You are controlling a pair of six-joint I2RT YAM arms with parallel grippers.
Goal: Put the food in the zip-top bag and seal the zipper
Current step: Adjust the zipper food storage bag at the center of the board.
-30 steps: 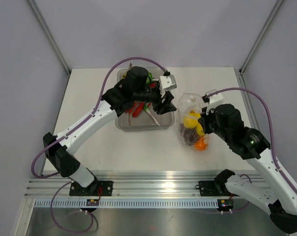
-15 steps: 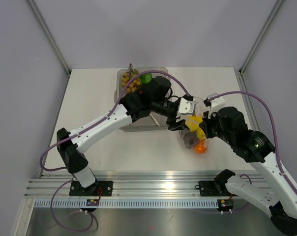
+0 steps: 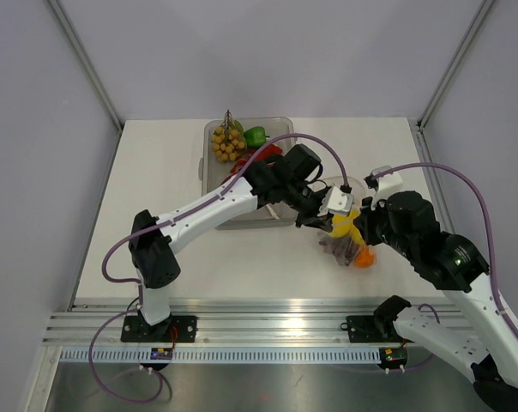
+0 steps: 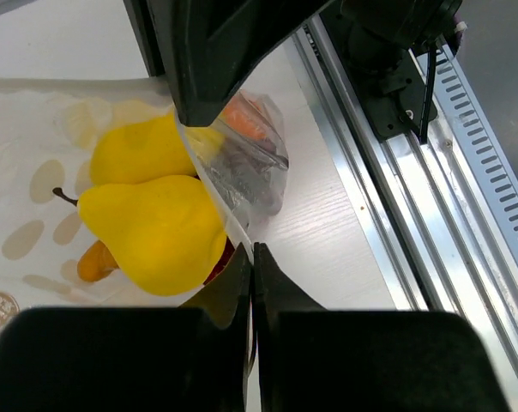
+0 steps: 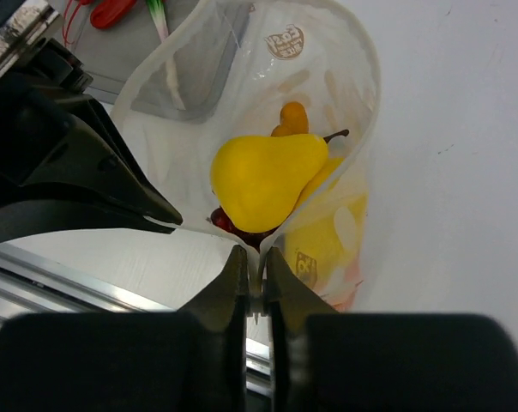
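Note:
The zip-top bag (image 3: 346, 242) stands with its mouth open at the table's right. It is cloudy white with clear oval spots. Food inside it includes a yellow pear (image 5: 266, 178) (image 4: 152, 233), a second yellow piece (image 4: 137, 153), and something orange and dark red. My right gripper (image 5: 257, 259) (image 3: 359, 225) is shut on the near rim of the bag's mouth. My left gripper (image 4: 252, 251) (image 3: 322, 215) is shut on the bag's mouth edge at the left side. The zipper's detail is too fine to see. More food lies in the tray: a yellow bunch (image 3: 227, 144), a green pepper (image 3: 255, 136) and red pieces (image 3: 244, 161).
A rigid grey tray (image 3: 206, 176) sits behind and left of the bag, partly under my left arm. The metal rail (image 3: 268, 330) runs along the table's near edge. Grey walls enclose the table on three sides.
My left arm has swung from over the tray to the bag, and its jaws have gone from open to shut on the bag's edge. The right gripper kept its hold.

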